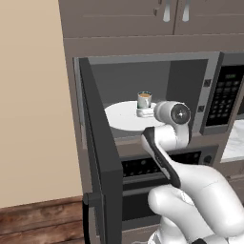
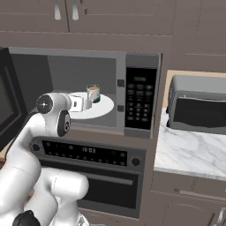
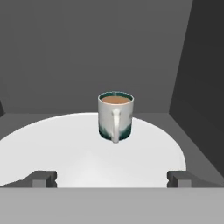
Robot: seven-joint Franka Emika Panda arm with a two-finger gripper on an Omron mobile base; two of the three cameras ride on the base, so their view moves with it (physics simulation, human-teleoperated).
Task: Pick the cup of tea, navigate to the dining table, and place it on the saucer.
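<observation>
The cup of tea [image 3: 115, 116] is a small white mug with a teal rim and brown liquid. It stands upright on the white turntable [image 3: 65, 148] inside the open microwave, its handle turned toward the hand camera. From the left base view the cup of tea [image 1: 144, 99] stands just beyond my hand; from the right it is the cup of tea [image 2: 92, 93]. My gripper [image 3: 112, 178] is open, level with the turntable's near edge, short of the mug and touching nothing. The dining table and the saucer are out of view.
The microwave door [image 1: 102, 157] hangs open on the left, close beside the arm. The control panel [image 2: 139, 99] bounds the cavity on the right. An oven [image 2: 88, 154] sits below. A toaster oven [image 2: 197, 105] stands on the marble counter [image 2: 190, 152] to the right.
</observation>
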